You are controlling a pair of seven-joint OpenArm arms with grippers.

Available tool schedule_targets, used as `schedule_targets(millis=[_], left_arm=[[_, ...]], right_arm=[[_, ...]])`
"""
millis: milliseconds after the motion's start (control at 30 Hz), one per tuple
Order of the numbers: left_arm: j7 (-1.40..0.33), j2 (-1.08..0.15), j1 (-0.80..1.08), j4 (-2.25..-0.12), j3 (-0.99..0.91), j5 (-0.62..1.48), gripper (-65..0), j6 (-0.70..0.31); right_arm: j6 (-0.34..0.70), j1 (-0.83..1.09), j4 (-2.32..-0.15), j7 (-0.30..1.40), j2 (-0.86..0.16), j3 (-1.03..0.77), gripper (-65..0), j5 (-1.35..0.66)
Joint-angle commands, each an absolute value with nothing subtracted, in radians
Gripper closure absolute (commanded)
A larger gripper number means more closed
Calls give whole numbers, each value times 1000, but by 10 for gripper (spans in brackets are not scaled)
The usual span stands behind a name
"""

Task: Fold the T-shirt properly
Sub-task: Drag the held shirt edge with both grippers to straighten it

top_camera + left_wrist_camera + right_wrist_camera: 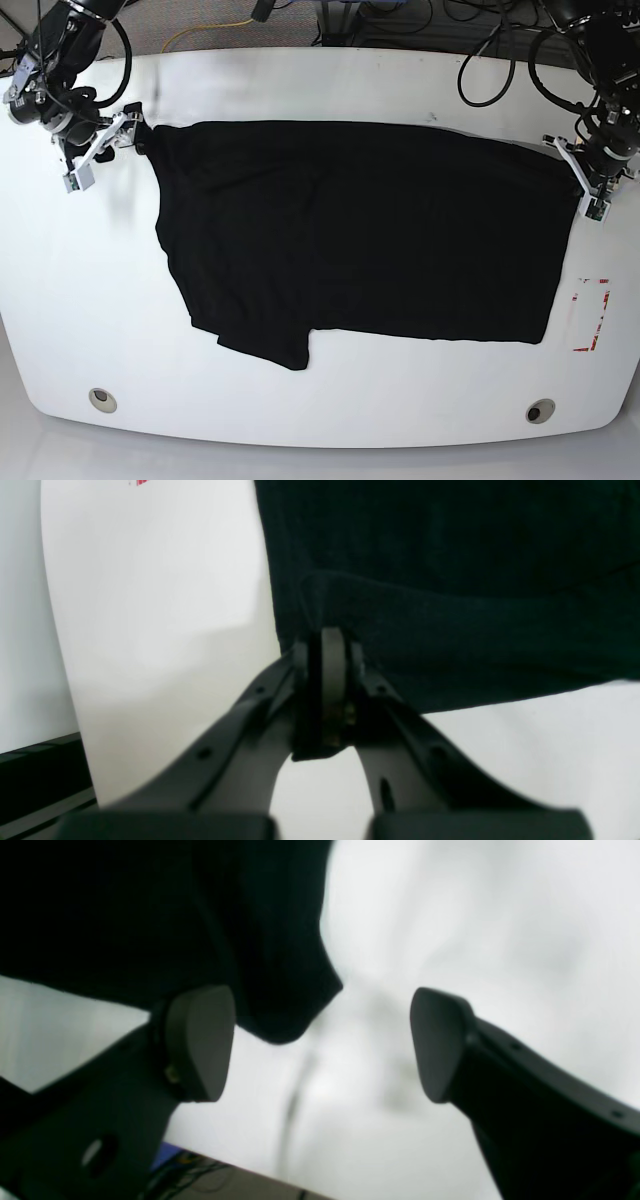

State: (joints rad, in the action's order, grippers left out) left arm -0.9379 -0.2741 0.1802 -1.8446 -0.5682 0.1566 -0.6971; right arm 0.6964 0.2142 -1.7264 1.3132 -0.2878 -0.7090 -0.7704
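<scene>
The right wrist view is soft and out of focus. The T-shirt (450, 580) runs off the top and right edges in the left wrist view. No print shows anywhere. Cables (500, 60) at the far edge are cut off.

A robotics lab: a rounded white table (330, 85) with arms mounted at ten and two o'clock, and loose cables (400, 20) trailing at twelve.

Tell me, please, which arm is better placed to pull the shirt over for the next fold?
Probably the left: its gripper is shut on the shirt edge, while the right gripper is open beside a corner.
</scene>
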Motion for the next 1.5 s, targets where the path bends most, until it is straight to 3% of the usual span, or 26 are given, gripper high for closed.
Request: schedule_targets(millis=[0, 233, 633, 1033, 1300, 1367, 1467], left_arm=[[-920, -289, 170, -1856, -575, 165, 0, -698], [-920, -292, 166, -1770, -576, 165, 0, -698], [-920, -314, 110, -1616, -578, 170, 0, -698], [-920, -314, -8, -1523, -576, 166, 0, -698], [-920, -314, -36, -1521, -561, 165, 0, -698], [-920, -314, -36, -1521, -547, 165, -43, -698], [-920, -314, -36, -1520, -547, 163, -178, -698]], right_arm=[[698, 216, -1738, 1302, -263, -728, -515, -794], [698, 213, -1735, 1299, -168, -730, -512, -788], [698, 245, -1741, 1265, -165, -733, -436, -799], [698, 271, -1873, 1267, -163, -733, -438, -799], [698, 248, -1811, 1265, -162, -725, -438, -789], [698, 239, -1779, 1265, -163, -725, -438, -788], [698, 225, -1733, 1251, -168, -725, -438, -788]])
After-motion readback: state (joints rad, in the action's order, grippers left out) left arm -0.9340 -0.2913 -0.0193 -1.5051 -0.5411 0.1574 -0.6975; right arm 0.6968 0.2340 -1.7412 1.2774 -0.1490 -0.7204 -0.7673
